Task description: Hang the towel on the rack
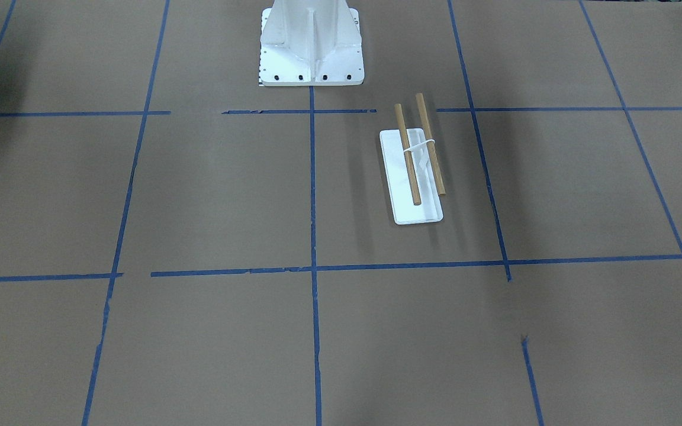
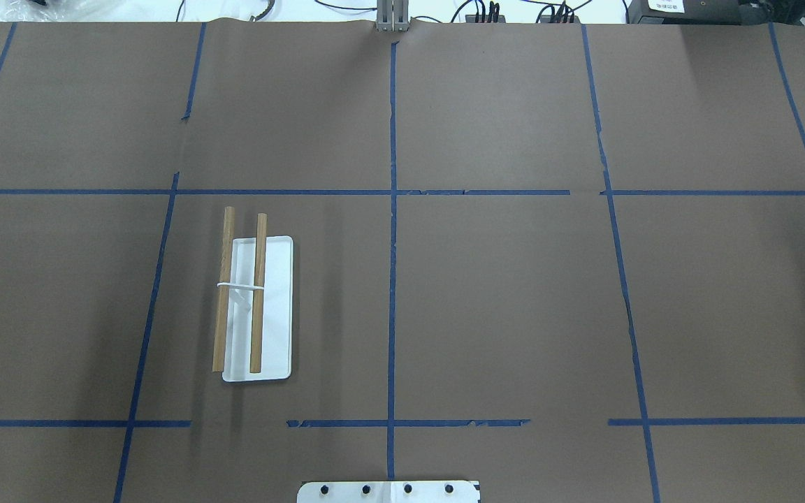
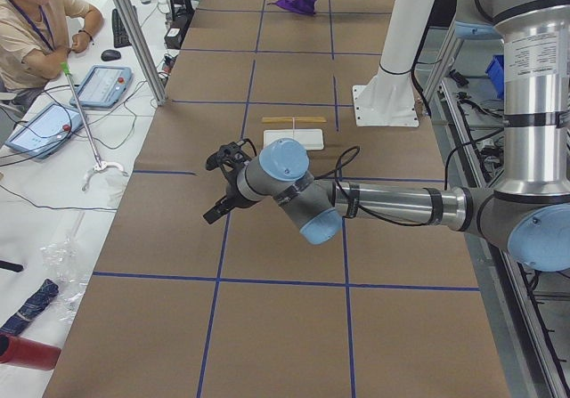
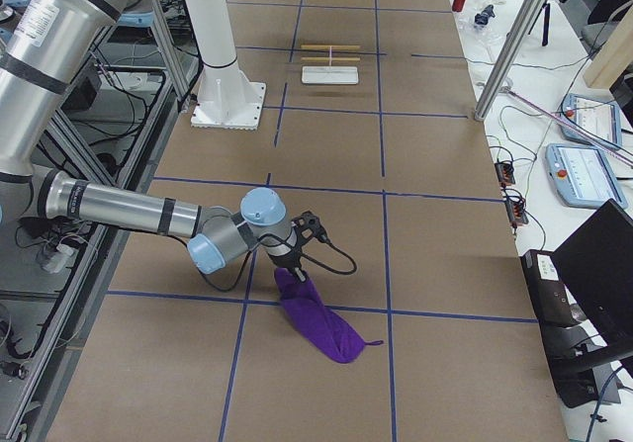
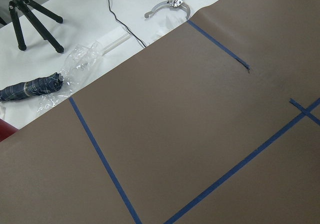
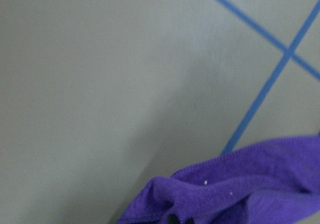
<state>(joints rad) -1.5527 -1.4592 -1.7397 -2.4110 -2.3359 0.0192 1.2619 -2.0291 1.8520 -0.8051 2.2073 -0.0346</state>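
The rack [image 1: 412,177] stands on the brown table: a white base, two wooden dowels and a white crosspiece. It also shows in the overhead view [image 2: 273,314] and, small, in the right side view [image 4: 329,66]. The purple towel [image 4: 321,325] lies far from it near the table's right end, one end raised to my right gripper [image 4: 295,267]. In the right wrist view the towel [image 6: 240,184] is bunched at the bottom edge, where the gripper pinches it. My left gripper [image 3: 215,187] hovers over bare table beyond the rack; I cannot tell whether it is open or shut.
The white bolted pedestal base [image 1: 311,53] stands at the robot's side of the table, near the rack. Blue tape lines grid the table. A metal post [image 3: 134,33] and an operator [image 3: 36,24] with tablets are along the far edge.
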